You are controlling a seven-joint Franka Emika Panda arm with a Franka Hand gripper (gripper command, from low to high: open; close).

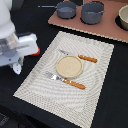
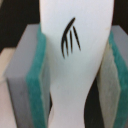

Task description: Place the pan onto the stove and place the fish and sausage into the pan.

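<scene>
Fish: you see it white and long, with a wavy edge and a small dark mark like a fin; it sits between the green pads, which press on both its sides
Gripper: closed on the fish, at the exterior view's left, beside the placemat
Pan: small, grey-blue, thin handle; on the stove, next to the bigger pot
Only the wrist view: shows you the fish up close
Only the exterior view: shows you the pan, the stove, the plate, knife and fork
</scene>
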